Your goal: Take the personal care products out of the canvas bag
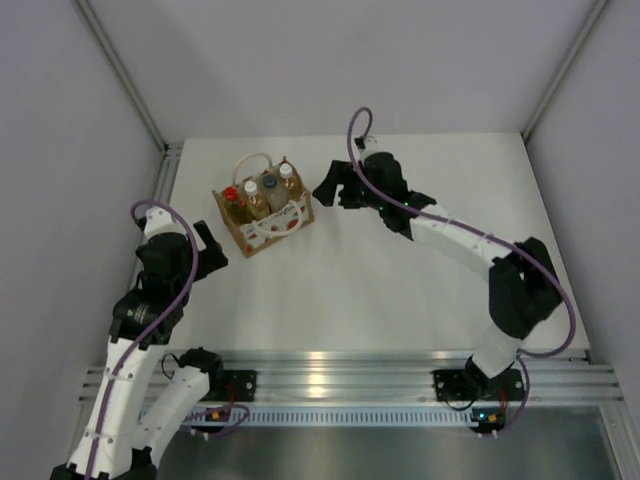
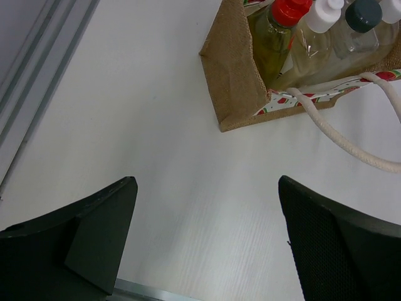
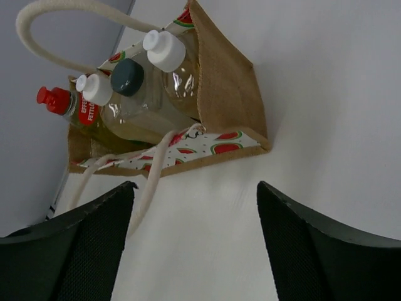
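Note:
The canvas bag point(image 1: 270, 228) stands upright at the back left of the table, with a white watermelon-print front panel and white rope handles. All four bottles stand inside it: red-capped point(image 1: 230, 194), white-capped point(image 1: 250, 186), dark-capped point(image 1: 269, 182) and white-capped point(image 1: 287, 171). My left gripper point(image 1: 212, 246) is open and empty, low over the table to the bag's left front. My right gripper point(image 1: 328, 190) is open and empty, just right of the bag. The left wrist view shows the bag point(image 2: 235, 69) and the red cap point(image 2: 289, 9). The right wrist view shows the bag point(image 3: 229, 81) and all four caps.
One rope handle point(image 2: 341, 135) hangs over the front panel of the bag. The other handle point(image 3: 69, 9) arches up behind the bottles. Grey walls close in the left, back and right. A metal rail point(image 1: 330, 375) runs along the near edge.

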Controlling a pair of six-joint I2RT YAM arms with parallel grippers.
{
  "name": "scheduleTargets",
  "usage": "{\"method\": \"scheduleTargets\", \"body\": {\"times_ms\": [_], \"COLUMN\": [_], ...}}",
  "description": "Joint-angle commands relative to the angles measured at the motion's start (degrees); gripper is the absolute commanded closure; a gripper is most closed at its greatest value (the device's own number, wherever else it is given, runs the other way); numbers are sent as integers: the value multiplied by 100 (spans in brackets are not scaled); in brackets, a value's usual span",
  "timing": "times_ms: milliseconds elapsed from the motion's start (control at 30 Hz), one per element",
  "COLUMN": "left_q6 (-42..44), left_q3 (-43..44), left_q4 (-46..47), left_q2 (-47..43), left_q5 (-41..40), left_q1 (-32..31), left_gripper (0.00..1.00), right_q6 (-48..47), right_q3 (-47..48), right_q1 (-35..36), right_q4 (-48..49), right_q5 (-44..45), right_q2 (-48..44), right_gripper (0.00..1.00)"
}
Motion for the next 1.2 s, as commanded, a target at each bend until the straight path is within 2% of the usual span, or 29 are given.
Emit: {"method": "scheduleTargets", "body": {"times_ms": [0, 67, 200, 267, 333, 533, 700, 767, 833, 867, 933, 1000, 1167], "left_q6": [15, 24, 33, 33, 42, 24, 68, -116, -423, -511, -705, -862, -1065], "left_q3": [-23, -23, -15, -15, -15, -15, 160, 327, 652, 784, 1195, 1469, 2278], "left_q4": [222, 240, 240, 231, 240, 231, 222, 214, 344, 363, 433, 477, 556], "left_q2": [51, 69, 166, 201, 210, 201, 280, 333, 499, 596, 1017, 1518, 2536], "left_q5": [82, 126, 170, 188, 179, 135, 91, 196, 695, 767, 812, 759, 953], "left_q1": [-10, -10, -10, -10, -10, -10, -10, -10, -10, -10, -10, -10, -19], "left_gripper": [2, 2, 1, 2, 1, 1, 2, 2, 1, 1, 1, 2, 2], "right_q6": [-190, -243, -260, -330, -409, -454, -366, -340, -269, -243, -155, -129, -155], "right_q3": [1247, 1800, 2137, 2268, 2304, 2480, 2287, 2095, 1971, 1814, 1663, 1549, 1285], "right_q1": [277, 418, 462, 471, 462, 339, 321, 330, 356, 356, 374, 391, 418], "right_q4": [-61, -369, -459, -468, -486, -503, -469, -381, -231, -222, 137, 243, 560], "right_q5": [616, 941, 1136, 1223, 1355, 1400, 1382, 1347, 1347, 1329, 1268, 1197, 1171], "right_q2": [928, 1247, 1800, 1951, 2083, 2557, 2619, 2593, 2558, 2541, 2479, 2470, 2374], "right_gripper": [26, 27, 37, 48, 56, 60, 71, 78, 79, 83, 84, 90, 93]}}
